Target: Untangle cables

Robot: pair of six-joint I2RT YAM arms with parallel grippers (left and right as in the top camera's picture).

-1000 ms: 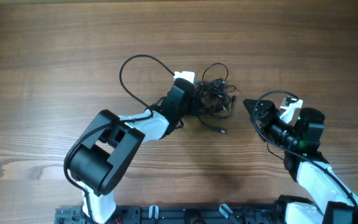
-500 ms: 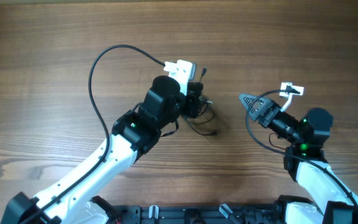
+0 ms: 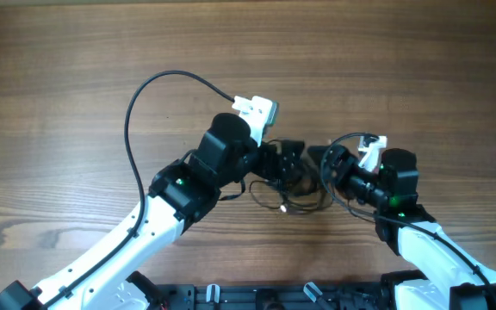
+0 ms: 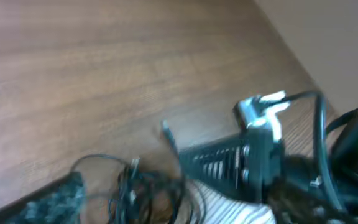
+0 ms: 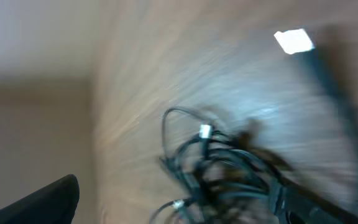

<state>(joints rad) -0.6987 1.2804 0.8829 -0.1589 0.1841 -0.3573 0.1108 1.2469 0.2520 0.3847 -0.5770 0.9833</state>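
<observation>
The cables (image 3: 303, 195) are a small knotted bundle of thin black wires on the wooden table, just right of the middle. My left gripper (image 3: 284, 164) comes at the bundle from the left and my right gripper (image 3: 324, 162) from the right, so their tips nearly meet over it. The blurred left wrist view shows the cables (image 4: 143, 190) between the spread fingers of the left gripper (image 4: 160, 206), with the right arm's ribbed gripper beyond. In the right wrist view the cables (image 5: 224, 167), with small silver plug ends, lie in front of the wide-open right gripper (image 5: 174, 205).
The left arm's thick black cable (image 3: 142, 96) arcs over the table to the left of the bundle. Bare wooden table (image 3: 58, 52) lies all around. A black rail (image 3: 257, 298) runs along the front edge between the arm bases.
My left gripper, shut on the bundle before, has opened. The right gripper has moved left until it meets the bundle. The bundle now lies a little lower and further right.
</observation>
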